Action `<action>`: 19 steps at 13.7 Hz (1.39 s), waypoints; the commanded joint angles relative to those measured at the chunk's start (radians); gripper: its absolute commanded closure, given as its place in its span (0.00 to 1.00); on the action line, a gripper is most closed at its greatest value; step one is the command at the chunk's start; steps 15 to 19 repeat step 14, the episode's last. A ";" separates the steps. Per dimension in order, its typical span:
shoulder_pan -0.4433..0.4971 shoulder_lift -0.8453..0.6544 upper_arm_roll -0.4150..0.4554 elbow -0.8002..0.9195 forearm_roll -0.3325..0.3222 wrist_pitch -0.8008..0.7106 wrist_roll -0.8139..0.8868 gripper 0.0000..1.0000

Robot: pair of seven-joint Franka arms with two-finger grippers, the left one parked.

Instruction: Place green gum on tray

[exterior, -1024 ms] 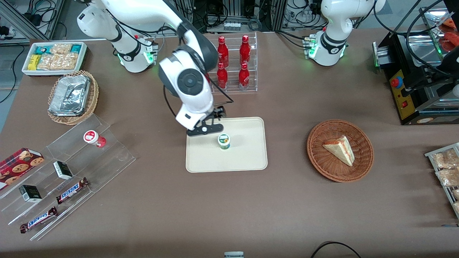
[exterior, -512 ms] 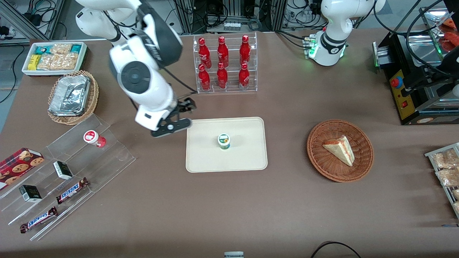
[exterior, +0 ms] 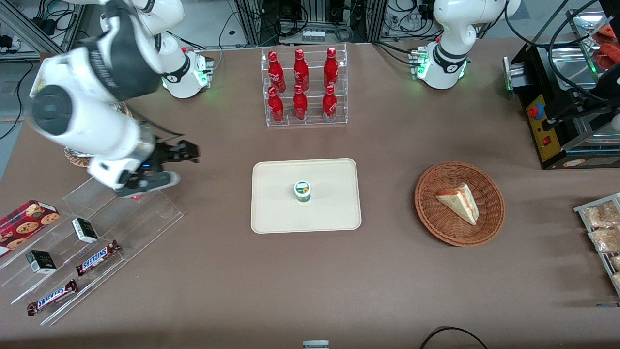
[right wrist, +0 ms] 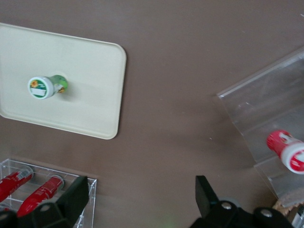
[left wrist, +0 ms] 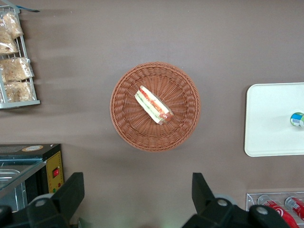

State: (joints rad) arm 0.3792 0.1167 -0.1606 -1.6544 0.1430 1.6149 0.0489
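Green gum (exterior: 302,191) stands upright near the middle of the cream tray (exterior: 339,218), so the placing looks done. The gripper (exterior: 160,167), fingers apart and holding nothing, hangs over the clear stepped rack (exterior: 145,218) toward the working arm's end of the desk. A low sweep there could knock the red gum (right wrist: 286,150) off its step. Farther along, the bottle rack (exterior: 306,87) holds 6 red bottles, and the wicker basket (exterior: 489,223) holds 1 sandwich wedge (exterior: 459,202).

Brown matte table (exterior: 387,271) spreads under the claw (exterior: 175,166), evenly lit, soft shadows; grey floor (exterior: 9,121) with cables off the table edge near the claw; black control box (exterior: 535,68) toward parked arm's end
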 commanded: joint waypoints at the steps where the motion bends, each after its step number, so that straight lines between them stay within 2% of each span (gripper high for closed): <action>1: -0.158 -0.051 0.102 -0.039 -0.067 -0.018 -0.001 0.00; 2: -0.224 -0.055 0.143 -0.039 -0.100 -0.018 -0.018 0.00; 4: -0.321 -0.066 0.170 -0.041 -0.102 -0.021 -0.085 0.00; 7: -0.387 -0.084 0.170 -0.041 -0.103 -0.058 -0.096 0.00; 13: -0.421 -0.152 0.167 -0.039 -0.108 -0.174 -0.084 0.00; 19: -0.428 -0.157 0.165 -0.038 -0.108 -0.181 -0.083 0.00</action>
